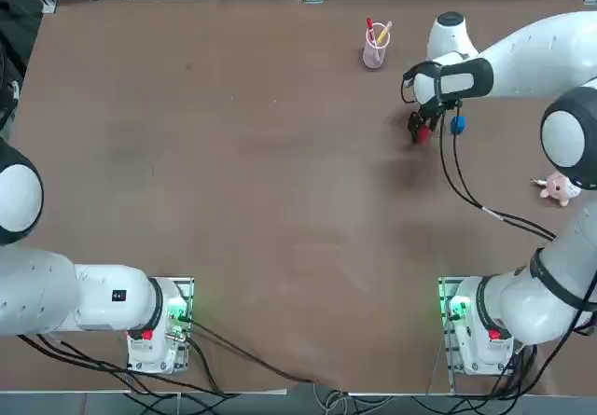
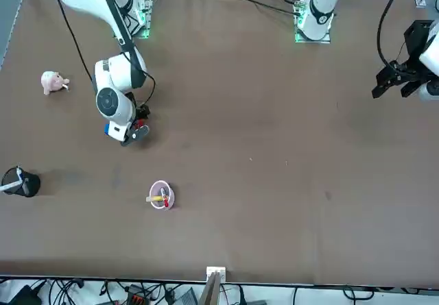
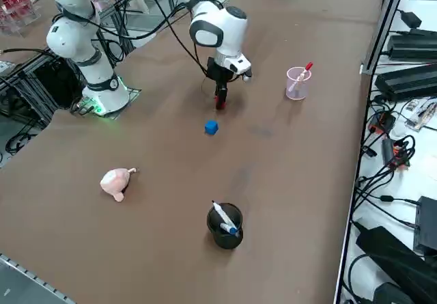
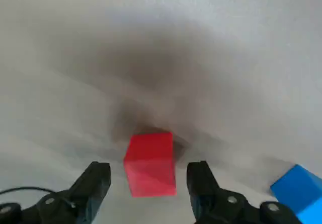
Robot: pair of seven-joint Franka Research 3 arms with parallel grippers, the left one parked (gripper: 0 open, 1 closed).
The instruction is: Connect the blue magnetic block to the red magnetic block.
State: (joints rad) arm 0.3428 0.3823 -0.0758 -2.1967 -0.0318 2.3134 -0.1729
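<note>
Right gripper (image 4: 149, 176) points down, fingers spread around the red block (image 4: 151, 164), blue block (image 4: 301, 191) just beside.

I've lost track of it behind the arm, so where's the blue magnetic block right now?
In the right side view, the solid blue magnetic block sits on the brown table between the black mesh pen cup and the right end effector.

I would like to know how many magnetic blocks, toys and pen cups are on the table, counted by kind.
Magnetic blocks: 2 (the red block and the blue block)
Plush toys: 1 (the pink toy)
Pen cups: 2 (the pink cup and the black cup)
Total: 5
</note>
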